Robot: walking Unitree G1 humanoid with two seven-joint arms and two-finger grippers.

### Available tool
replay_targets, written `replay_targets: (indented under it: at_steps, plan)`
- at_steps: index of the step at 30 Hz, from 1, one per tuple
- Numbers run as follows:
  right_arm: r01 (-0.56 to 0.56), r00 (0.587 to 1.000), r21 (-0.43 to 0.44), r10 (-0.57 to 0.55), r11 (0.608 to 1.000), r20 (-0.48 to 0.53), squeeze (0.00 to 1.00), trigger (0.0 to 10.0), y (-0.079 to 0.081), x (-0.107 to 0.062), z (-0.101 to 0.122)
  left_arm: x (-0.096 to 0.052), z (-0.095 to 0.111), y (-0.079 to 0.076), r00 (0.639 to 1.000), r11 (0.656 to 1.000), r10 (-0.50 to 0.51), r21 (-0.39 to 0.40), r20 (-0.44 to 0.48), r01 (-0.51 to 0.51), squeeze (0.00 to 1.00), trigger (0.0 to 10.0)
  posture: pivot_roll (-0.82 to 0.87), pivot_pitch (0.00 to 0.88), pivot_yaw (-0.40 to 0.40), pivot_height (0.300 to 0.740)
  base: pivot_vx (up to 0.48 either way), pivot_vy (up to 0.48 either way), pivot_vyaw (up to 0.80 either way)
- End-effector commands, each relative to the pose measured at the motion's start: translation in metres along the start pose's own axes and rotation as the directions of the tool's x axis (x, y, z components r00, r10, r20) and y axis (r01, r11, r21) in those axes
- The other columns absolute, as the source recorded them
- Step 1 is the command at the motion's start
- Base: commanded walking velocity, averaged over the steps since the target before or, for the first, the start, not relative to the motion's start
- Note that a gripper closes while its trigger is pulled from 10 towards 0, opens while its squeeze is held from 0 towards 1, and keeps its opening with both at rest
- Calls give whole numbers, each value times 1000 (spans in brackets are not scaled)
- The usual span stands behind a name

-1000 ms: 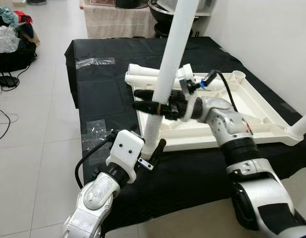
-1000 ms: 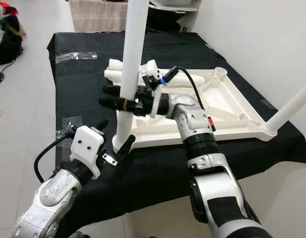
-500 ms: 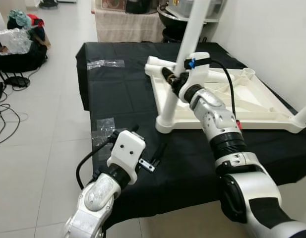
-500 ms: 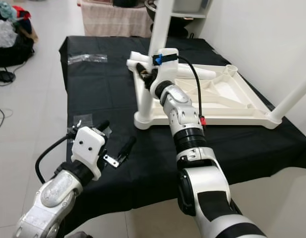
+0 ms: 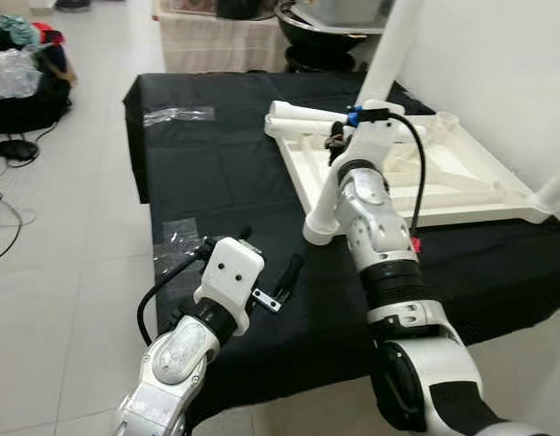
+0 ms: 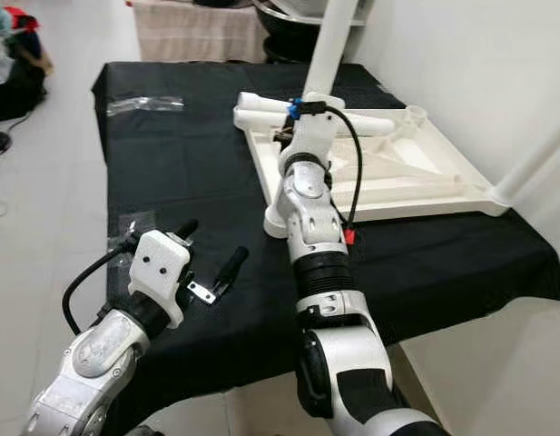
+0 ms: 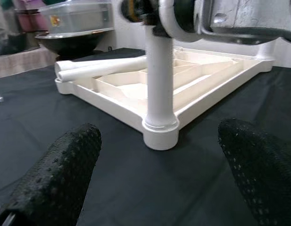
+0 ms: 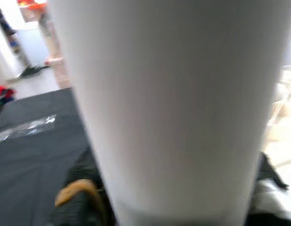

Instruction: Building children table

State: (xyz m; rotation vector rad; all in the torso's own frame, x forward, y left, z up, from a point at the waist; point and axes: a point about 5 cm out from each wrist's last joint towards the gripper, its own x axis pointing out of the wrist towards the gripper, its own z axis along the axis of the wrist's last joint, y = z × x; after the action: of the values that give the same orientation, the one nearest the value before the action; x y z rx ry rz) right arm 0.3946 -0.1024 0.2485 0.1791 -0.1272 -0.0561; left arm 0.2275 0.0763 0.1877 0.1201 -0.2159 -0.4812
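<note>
A white children's table top point(image 5: 461, 177) lies upside down on the black cloth. One white leg point(image 5: 357, 109) stands upright in its near-left corner socket point(image 5: 319, 227). My right gripper point(image 5: 338, 145) is shut on that leg partway up; in the right wrist view the leg point(image 8: 169, 108) sits tight between the black fingers point(image 8: 81, 197). My left gripper point(image 5: 267, 254) hovers open over the cloth just before the socket, with the leg's foot point(image 7: 159, 132) between its fingertips point(image 7: 55, 174) but farther off. Another leg point(image 5: 554, 193) stands at the right corner. Loose legs point(image 5: 302, 113) lie along the far-left edge.
Clear tape patches point(image 5: 175, 114) stick to the cloth point(image 5: 216, 173), one near the front-left edge point(image 5: 175, 238). Bags and cables point(image 5: 21, 77) lie on the tiled floor at left. A dark bowl and shelf point(image 5: 307, 18) stand behind the table; a white wall runs along the right.
The view has hardly shifted. My right forearm has swung round from the leg's right side to its near side, still gripping it. The left gripper's fingertip now stands farther from the leg's foot.
</note>
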Motion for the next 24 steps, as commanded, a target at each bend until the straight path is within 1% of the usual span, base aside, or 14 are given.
replay_targets:
  at_steps: [1, 5, 7, 10, 11, 12, 13, 14, 16, 17, 18, 19, 20, 24]
  plan:
    - [-18, 1000, -17, 18, 1000, 14, 0, 10000, -1, 0, 1, -1, -2, -3, 1000, 1000, -9, -10, -6, 9, 0, 10000, 77, 100, -127, 740, 0, 0, 0]
    - [-82, 996, -3, 82, 997, 22, 0, 10000, 1, 2, 5, -1, -2, -3, 1000, 1000, -10, -10, -6, 10, 0, 10000, 77, 100, -127, 740, 0, 0, 0]
    - [-350, 936, -52, 347, 935, -53, 0, 10000, 12, 4, 1, -1, -2, -3, 1000, 1000, -11, -10, -5, 11, 0, 10000, 77, 95, -128, 740, 0, 0, 0]
    - [-350, 936, -52, 347, 935, -53, 0, 10000, 12, 4, 1, -1, -2, -3, 1000, 1000, -11, -10, -5, 11, 0, 10000, 77, 95, -128, 740, 0, 0, 0]
    - [-501, 861, -24, 496, 865, -111, 0, 10000, 12, 2, -4, -1, -2, -3, 1000, 1000, -11, -9, -4, 11, 0, 10000, 77, 95, -128, 740, 0, 0, 0]
    - [-675, 724, 43, 673, 737, -151, 0, 10000, 8, -6, -8, 0, -2, -3, 1000, 1000, -12, -8, -3, 12, 0, 10000, 79, 87, -127, 740, 0, 0, 0]
    - [-768, 616, 99, 772, 633, -154, 0, 10000, 4, -13, -8, 0, -2, -3, 1000, 1000, -13, -8, -3, 13, 0, 10000, 79, 87, -127, 740, 0, 0, 0]
    - [-768, 616, 99, 772, 633, -154, 0, 10000, 4, -13, -8, 0, -2, -3, 1000, 1000, -13, -8, -3, 13, 0, 10000, 79, 87, -127, 740, 0, 0, 0]
    - [-913, 355, 166, 926, 373, -128, 0, 10000, -6, -34, -5, 0, -2, -4, 1000, 1000, -16, -7, -2, 16, 0, 10000, 78, 86, -126, 740, 0, 0, 0]
    - [-913, 355, 166, 926, 373, -128, 0, 10000, -6, -34, -5, 0, -2, -4, 1000, 1000, -16, -7, -2, 16, 0, 10000, 78, 86, -126, 740, 0, 0, 0]
    - [-940, 285, 157, 951, 302, -121, 0, 10000, -8, -40, -4, 0, -2, -4, 1000, 1000, -17, -7, -2, 17, 0, 10000, 79, 85, -125, 740, 0, 0, 0]
    - [-952, 245, 156, 962, 262, -121, 0, 10000, -10, -42, -4, 0, -2, -4, 1000, 1000, -18, -7, -2, 18, 0, 10000, 79, 85, -124, 740, 0, 0, 0]
    - [-951, 249, 159, 961, 266, -121, 1000, 10000, -11, -39, -5, 0, -2, -4, 1000, 1000, -19, -6, -2, 19, 0, 10000, 79, 85, -124, 740, 0, 0, 0]
    - [-957, 217, 169, 968, 236, -124, 1000, 10000, -8, -36, -5, 0, -2, -3, 1000, 1000, -18, -4, -3, 18, 0, 10000, 85, 90, -127, 740, 0, 0, 0]
